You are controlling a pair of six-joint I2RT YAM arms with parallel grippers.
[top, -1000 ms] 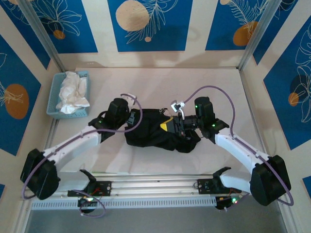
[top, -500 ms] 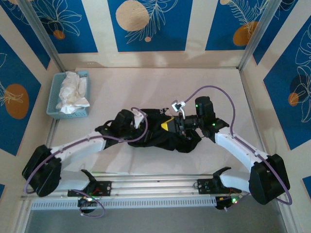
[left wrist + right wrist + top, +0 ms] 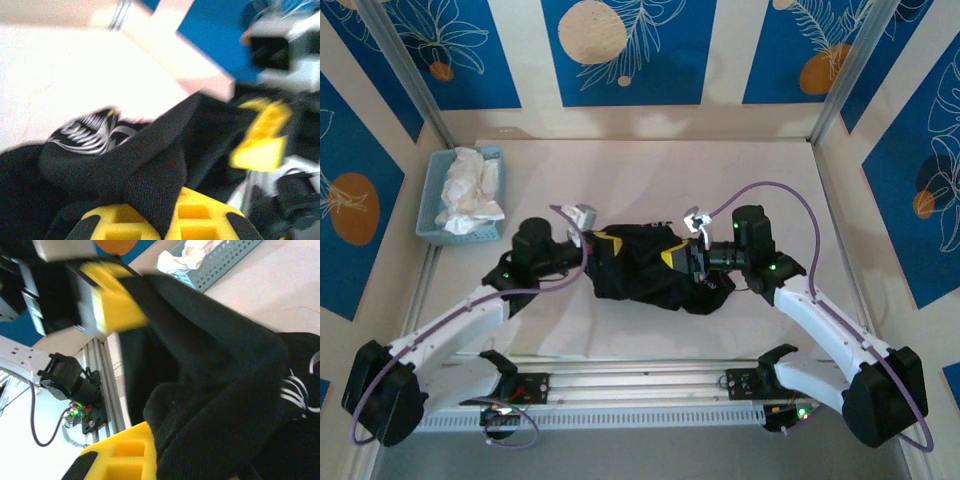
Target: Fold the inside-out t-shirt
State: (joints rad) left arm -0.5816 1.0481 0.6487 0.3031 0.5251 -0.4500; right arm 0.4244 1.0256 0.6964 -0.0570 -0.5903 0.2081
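Note:
The inside-out t-shirt (image 3: 645, 270) is a bunched black heap at mid-table, pulled up between both arms. My left gripper (image 3: 598, 243) is shut on its left edge; in the left wrist view a fold of black cloth (image 3: 150, 175) runs down between the yellow fingers (image 3: 205, 220). My right gripper (image 3: 673, 258) is shut on the shirt's right part. In the right wrist view, black cloth (image 3: 225, 405) covers all but one yellow finger (image 3: 122, 455). A white print on the shirt (image 3: 87, 132) faces the left wrist camera.
A blue basket (image 3: 432, 205) holding a white garment (image 3: 470, 190) sits at the table's far left. The aluminium rail (image 3: 640, 385) with the arm bases runs along the near edge. Patterned walls close in the table on three sides.
My left gripper opened wide, moved up and inward along the shirt, and shut on its left edge. My right arm shifted slightly right, and the shirt now stretches between both grippers.

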